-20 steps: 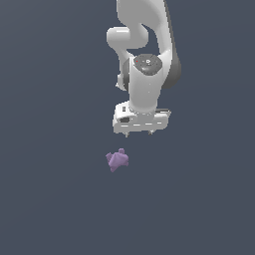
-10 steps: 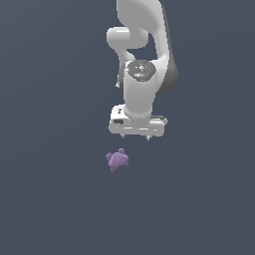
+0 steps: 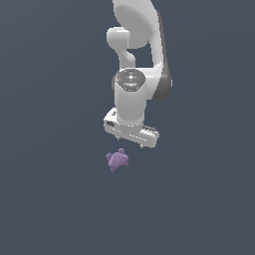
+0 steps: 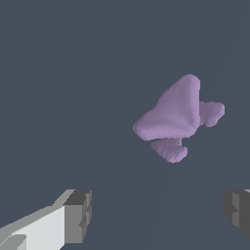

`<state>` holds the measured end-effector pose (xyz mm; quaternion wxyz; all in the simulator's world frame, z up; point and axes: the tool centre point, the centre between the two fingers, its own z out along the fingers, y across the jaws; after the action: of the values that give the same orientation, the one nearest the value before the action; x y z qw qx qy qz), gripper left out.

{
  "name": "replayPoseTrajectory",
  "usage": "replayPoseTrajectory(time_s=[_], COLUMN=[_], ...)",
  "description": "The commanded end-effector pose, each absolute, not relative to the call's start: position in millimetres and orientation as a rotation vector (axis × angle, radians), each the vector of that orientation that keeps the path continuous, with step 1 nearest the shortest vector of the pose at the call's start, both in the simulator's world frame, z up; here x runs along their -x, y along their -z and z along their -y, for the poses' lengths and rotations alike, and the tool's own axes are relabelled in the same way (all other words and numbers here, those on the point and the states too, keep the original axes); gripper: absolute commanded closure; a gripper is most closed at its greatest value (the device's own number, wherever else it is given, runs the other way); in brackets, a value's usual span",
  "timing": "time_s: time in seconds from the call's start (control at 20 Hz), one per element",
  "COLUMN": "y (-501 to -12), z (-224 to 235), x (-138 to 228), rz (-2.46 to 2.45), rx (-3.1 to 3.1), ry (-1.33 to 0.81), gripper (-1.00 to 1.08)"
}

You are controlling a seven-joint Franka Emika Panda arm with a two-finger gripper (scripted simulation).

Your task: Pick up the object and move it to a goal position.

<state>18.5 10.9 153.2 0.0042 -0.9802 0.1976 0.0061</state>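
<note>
The object [image 3: 117, 159] is a small matte purple lump with stubby lobes, lying on the dark grey floor. In the wrist view the object [image 4: 175, 118] fills the middle, ahead of the fingers and apart from them. My gripper [image 3: 130, 141] hangs just above the object, slightly toward the exterior view's right. It is open: one grey fingertip [image 4: 78, 216] and the other fingertip [image 4: 238, 211] stand far apart with nothing between them. The white hand hides most of the fingers in the exterior view.
The white arm [image 3: 137, 60] rises behind the gripper toward the top of the exterior view. A plain dark grey floor [image 3: 50, 199] spreads all around.
The hand has moved toward the exterior view's left and turned at the wrist, now standing closer above the object. The object has not moved.
</note>
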Motion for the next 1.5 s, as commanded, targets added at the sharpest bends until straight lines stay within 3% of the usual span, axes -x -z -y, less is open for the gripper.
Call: replayPoseTrajectory(time_s=[0.0,0.8,1.45], y=[-149,-125,-116], z=[-5,33,47], x=[-22,-42,-49], rz=[-0.745,-1.463,-1.703], rx=[3.043,2.776,2.640], ry=[-0.019,-0.010,0.000], gripper=[-0.92,-0.92,-0.92])
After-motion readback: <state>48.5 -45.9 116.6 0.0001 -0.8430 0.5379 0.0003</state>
